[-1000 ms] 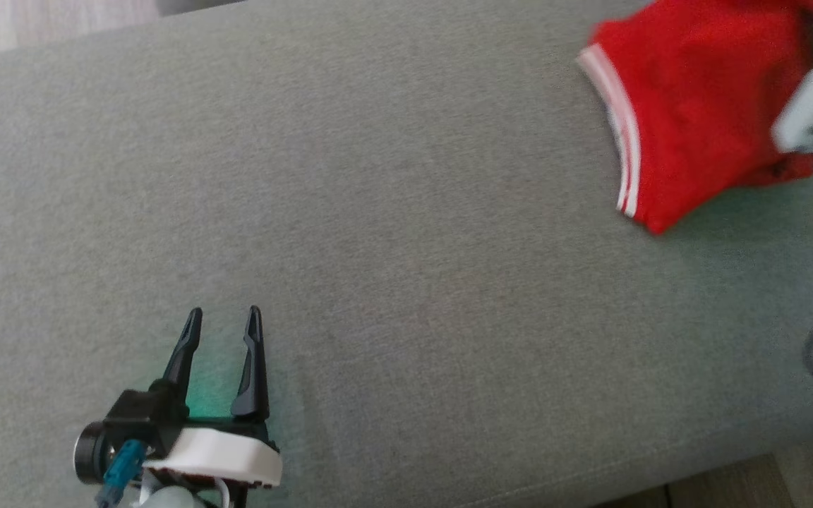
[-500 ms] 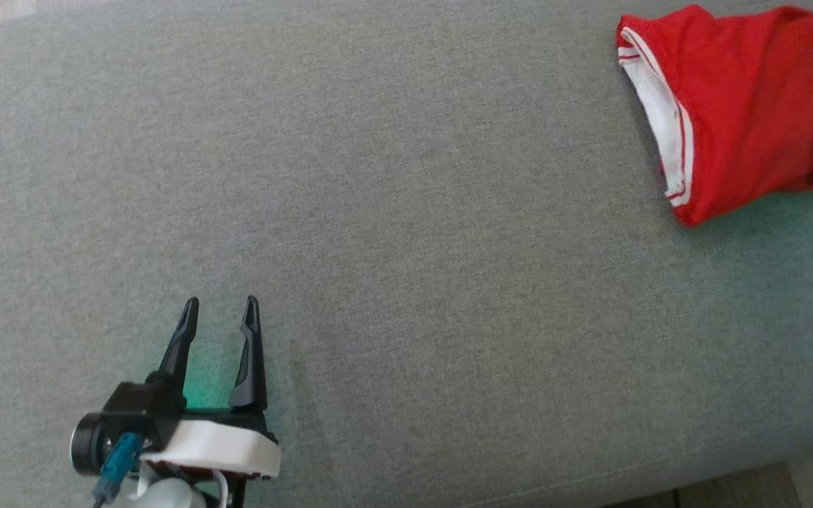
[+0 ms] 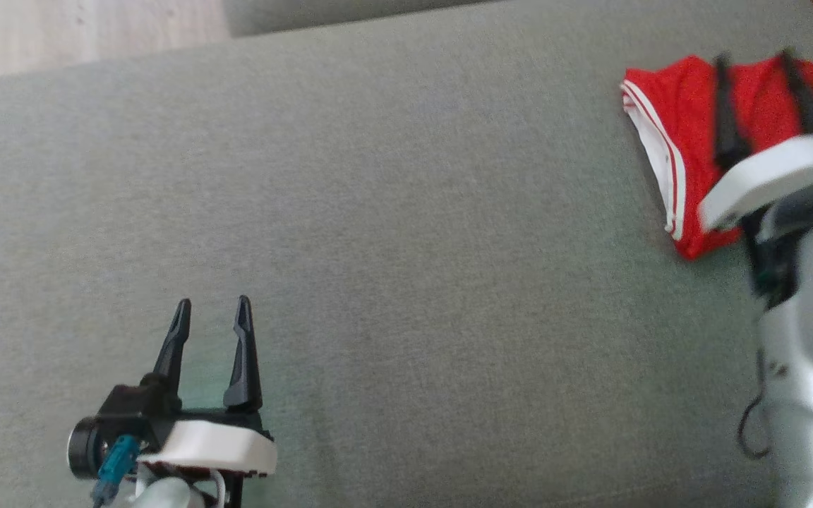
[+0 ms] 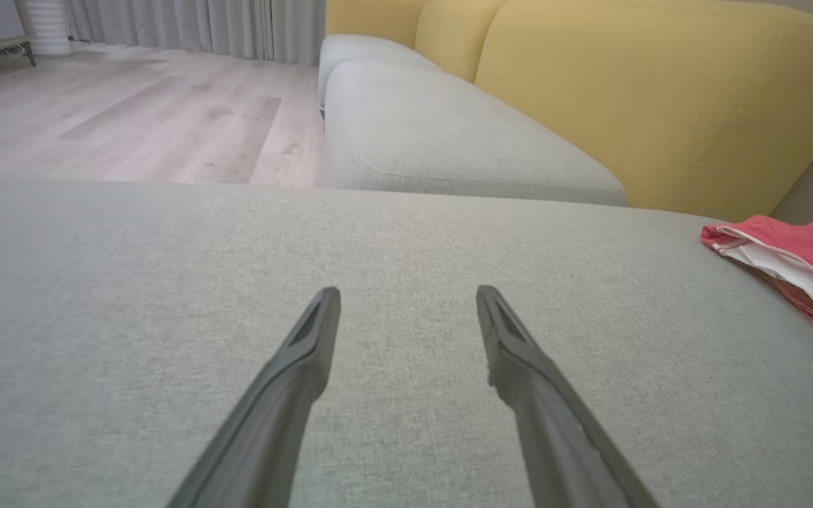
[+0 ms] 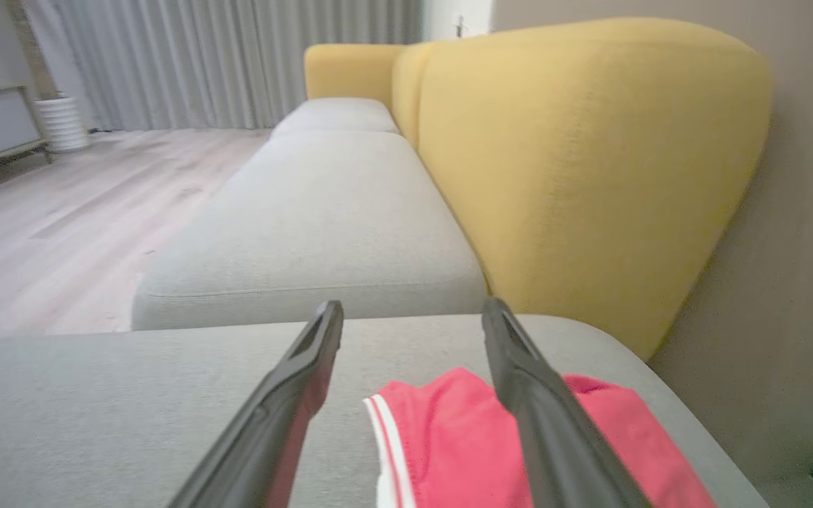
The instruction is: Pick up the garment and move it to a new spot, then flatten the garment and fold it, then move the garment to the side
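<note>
Red garment [image 3: 682, 127] lies folded at two o'clock on the grey cushion [image 3: 406, 212]. Right gripper [image 3: 754, 60] hovers over it, jaws wide, empty. Left gripper [image 3: 212, 303], at seven o'clock, is likewise wide. Fabric judged light, limp, not fragile. Draw the right gripper back.

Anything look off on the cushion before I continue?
Nothing spilled or damaged. The red garment lies folded near the grey cushion's far right corner, its white-striped edge slightly uneven. The right pincer is open over it.
</note>
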Tool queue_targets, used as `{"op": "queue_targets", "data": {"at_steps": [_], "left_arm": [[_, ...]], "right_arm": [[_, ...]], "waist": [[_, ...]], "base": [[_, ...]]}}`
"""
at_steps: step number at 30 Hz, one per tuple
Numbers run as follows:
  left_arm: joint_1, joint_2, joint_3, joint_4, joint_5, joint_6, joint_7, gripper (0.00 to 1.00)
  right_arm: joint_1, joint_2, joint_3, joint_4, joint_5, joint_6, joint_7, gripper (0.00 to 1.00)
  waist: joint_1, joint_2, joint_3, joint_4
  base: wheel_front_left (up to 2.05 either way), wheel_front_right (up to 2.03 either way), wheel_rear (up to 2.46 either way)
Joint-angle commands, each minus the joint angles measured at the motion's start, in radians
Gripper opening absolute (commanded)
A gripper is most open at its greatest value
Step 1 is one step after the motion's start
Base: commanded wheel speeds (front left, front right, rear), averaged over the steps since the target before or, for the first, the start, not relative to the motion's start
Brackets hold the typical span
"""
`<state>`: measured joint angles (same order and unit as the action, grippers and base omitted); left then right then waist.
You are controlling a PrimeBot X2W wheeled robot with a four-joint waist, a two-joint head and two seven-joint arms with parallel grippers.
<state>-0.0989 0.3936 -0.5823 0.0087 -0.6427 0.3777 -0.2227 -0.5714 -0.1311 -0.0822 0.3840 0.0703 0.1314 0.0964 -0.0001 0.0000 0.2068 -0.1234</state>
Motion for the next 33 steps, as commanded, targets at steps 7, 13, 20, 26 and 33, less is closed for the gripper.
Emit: {"op": "queue_targets", "data": {"at_steps": [7,13,20,26,33], "left_arm": [[0.009,-0.015,0.08,0.038,-0.03,-0.015,-0.03,1.0],[0.091,-0.009,0.104,0.076,-0.07,-0.038,-0.034,1.0],[0.143,-0.006,0.095,0.066,-0.109,-0.053,-0.003,1.0],[0.164,0.001,0.08,0.045,-0.112,-0.052,0.013,1.0],[0.156,0.002,0.065,0.032,-0.097,-0.052,0.013,1.0]], "right_arm": [[0.183,0.059,0.111,-0.155,0.0,-0.001,-0.07,1.0],[0.406,0.079,0.118,-0.24,0.018,-0.001,-0.1,1.0],[0.563,0.08,0.118,-0.294,0.1,-0.001,-0.156,1.0],[0.656,0.081,0.131,-0.311,0.131,-0.001,-0.17,1.0],[0.683,0.081,0.124,-0.319,0.117,-0.001,-0.163,1.0]], "waist": [[0.0001,0.0,-0.126,0.1],[0.0001,0.0,-0.208,0.163],[0.0001,0.0,-0.239,0.196],[0.0001,0.0,-0.254,0.206],[0.0001,0.0,-0.261,0.204]], "base": [[0.0,0.0,0.0],[0.0,0.0,0.0],[0.0,0.0,0.0],[0.0,0.0,0.0],[0.0,0.0,0.0]]}}
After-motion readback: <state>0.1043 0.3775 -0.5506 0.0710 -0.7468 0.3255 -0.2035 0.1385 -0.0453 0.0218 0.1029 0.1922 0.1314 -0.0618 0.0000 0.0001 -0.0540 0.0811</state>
